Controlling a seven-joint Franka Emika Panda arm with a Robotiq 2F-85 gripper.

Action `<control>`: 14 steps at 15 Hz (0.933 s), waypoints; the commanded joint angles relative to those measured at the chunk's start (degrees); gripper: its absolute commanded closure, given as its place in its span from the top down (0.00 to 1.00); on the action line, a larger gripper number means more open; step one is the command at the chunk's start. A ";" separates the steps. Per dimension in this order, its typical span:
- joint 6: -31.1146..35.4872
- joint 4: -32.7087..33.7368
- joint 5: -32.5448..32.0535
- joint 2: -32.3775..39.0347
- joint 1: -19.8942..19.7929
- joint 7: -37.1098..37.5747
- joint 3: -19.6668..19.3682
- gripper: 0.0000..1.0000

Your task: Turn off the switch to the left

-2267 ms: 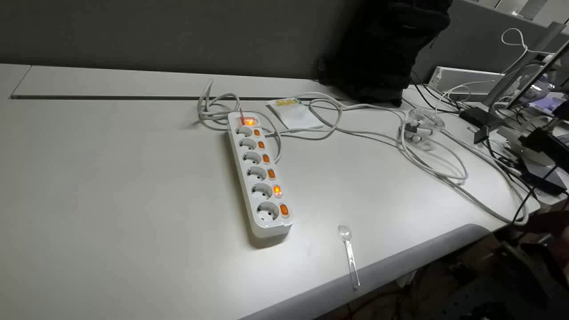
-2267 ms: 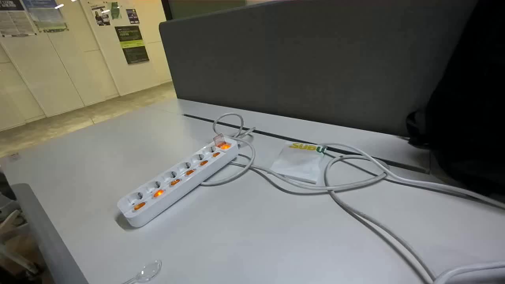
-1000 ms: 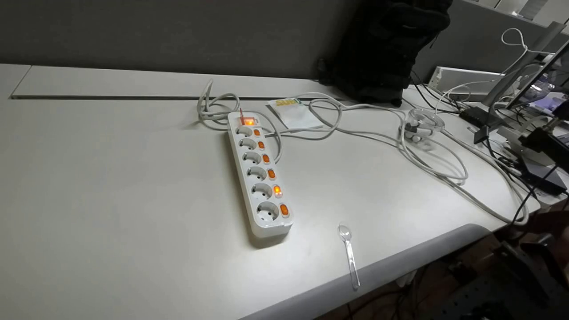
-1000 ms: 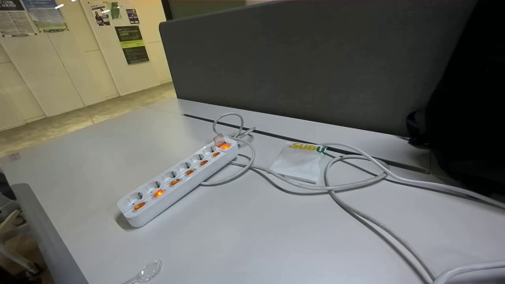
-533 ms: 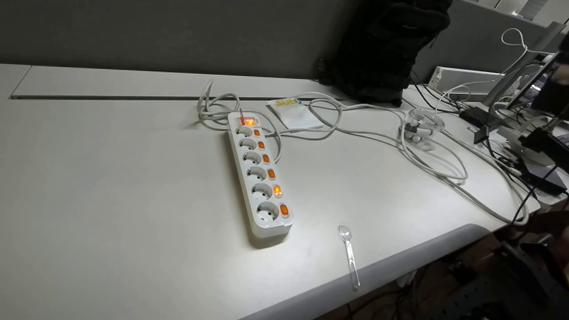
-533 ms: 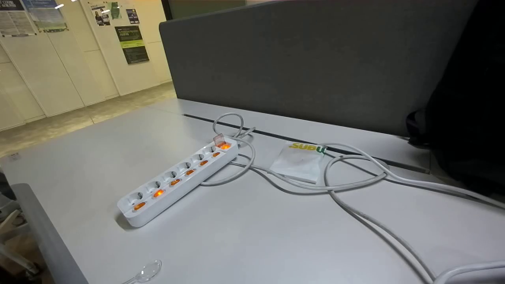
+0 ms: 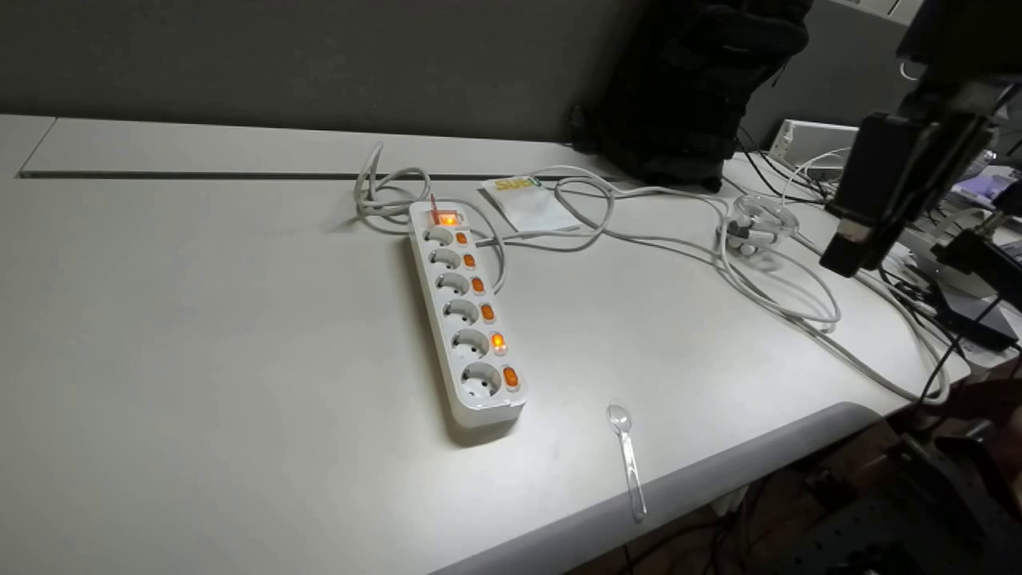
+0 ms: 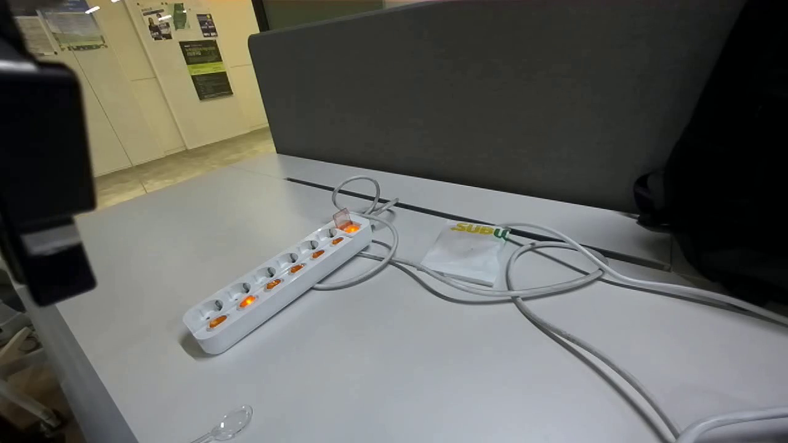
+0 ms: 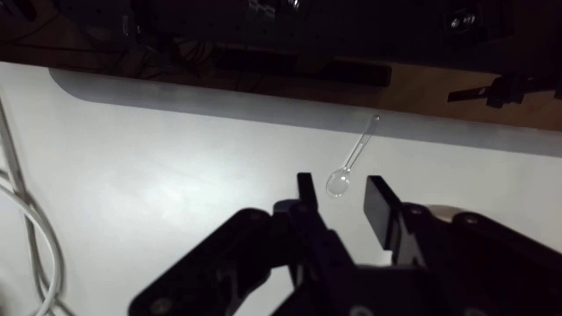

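A white desk [image 7: 239, 335] with a grey front edge spreads across both exterior views, and a dark grey partition [image 8: 468, 104] stands along its back. A black backpack [image 7: 695, 96] stands at the rear of the desk, in front of the partition. The black gripper [image 9: 339, 191], blurred in both exterior views, hangs above the desk, released: its fingertips [image 9: 376, 210] stand apart, with white desk top showing through the gap. The white power strip [image 7: 468, 326], which carries the task's switch, lies flat on the desk, well apart from the gripper. Pale cables [image 9: 55, 259] loop beside its far end and run across the desk. Near the strip, among the cables, lies a flat white packet [image 7: 535, 209] with yellow and green lettering. Farther off sits a round clear container [image 7: 758, 220], its contents too small to tell. A clear spoon [image 7: 628, 455] lies apart from the strip, its handle reaching onto the grey edge. Six round sockets [image 7: 481, 380] line the strip. At its far end a larger switch [image 8: 351, 228] glows orange under an upturned clear flap [image 8: 341, 217]. Beside the sockets run six small orange switches, and the second from the near end, a lit switch [image 7: 498, 342], glows; which one counts as left I cannot tell
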 commanded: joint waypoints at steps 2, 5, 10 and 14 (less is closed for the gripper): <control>9.96 0.06 -0.70 3.73 -0.18 5.53 3.35 0.01; 15.01 0.05 0.13 7.21 0.57 7.67 5.17 0.00; 22.79 0.02 0.57 15.56 2.66 14.67 10.18 0.00; 28.06 -0.02 -0.76 22.60 4.75 20.52 14.51 0.00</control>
